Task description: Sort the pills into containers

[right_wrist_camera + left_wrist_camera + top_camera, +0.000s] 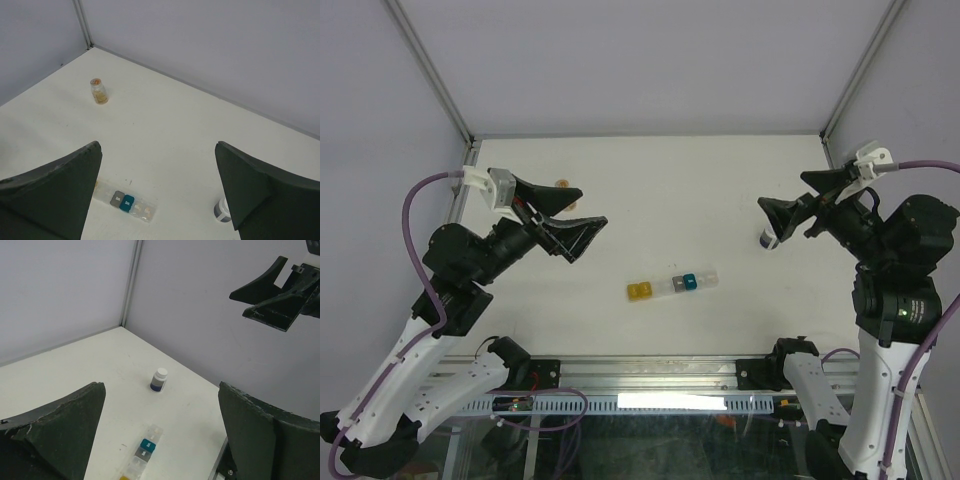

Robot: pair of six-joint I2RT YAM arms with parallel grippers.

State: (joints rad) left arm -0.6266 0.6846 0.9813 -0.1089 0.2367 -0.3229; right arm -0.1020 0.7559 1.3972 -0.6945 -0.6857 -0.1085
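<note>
While hanging clear of the white table (650, 190), nothing gripped on either side: left gripper (592, 207) spread wide and empty, up over the left rear area, pointing toward centre; right gripper (782, 190) likewise wide apart and empty, up near the right edge, pointing left. Pill-box strip (672, 285) flat on the table, centre-front, between the two arms and well apart from both; slightly angled, right end further back. Along the strip, left to right from the top view: yellow compartment (640, 291), a clear one, grey lid (678, 284), blue compartment (690, 281), clear end. Contents of the clear cells not readable. Dark bottle with white cap (766, 240) upright on the right side, just below the right gripper in the top view, well apart from the strip. Round clear vial (99, 91) upright at left rear, tan-orange pills (100, 97) inside; single pieces too small to tell apart. Tiny tan speck (121, 445) on the table just beside the strip in the left wrist view; cannot tell whether a pill.
</note>
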